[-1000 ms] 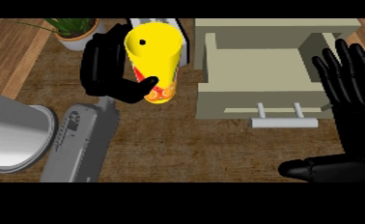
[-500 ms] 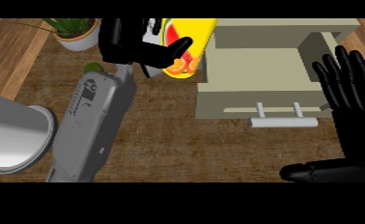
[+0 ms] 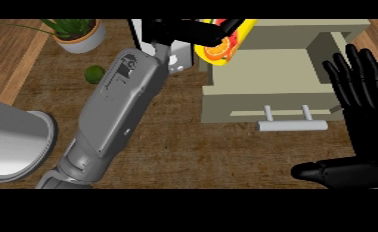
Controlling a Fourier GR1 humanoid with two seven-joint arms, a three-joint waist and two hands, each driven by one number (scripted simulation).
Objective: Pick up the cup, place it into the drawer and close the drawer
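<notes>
While left hand [image 3: 177, 30] curls round cup [image 3: 221, 51], cup juts rightward over drawer [image 3: 258, 73] corner; right hand [image 3: 358, 106] splayed.

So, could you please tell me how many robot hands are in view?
2: the left hand at the top, curled round the yellow cup by the drawer; the right hand open at the right edge.

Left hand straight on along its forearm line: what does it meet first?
Likely the back left corner of the drawer; the cup in the left hand overlaps it. Height is unclear, so it may pass above.
</notes>
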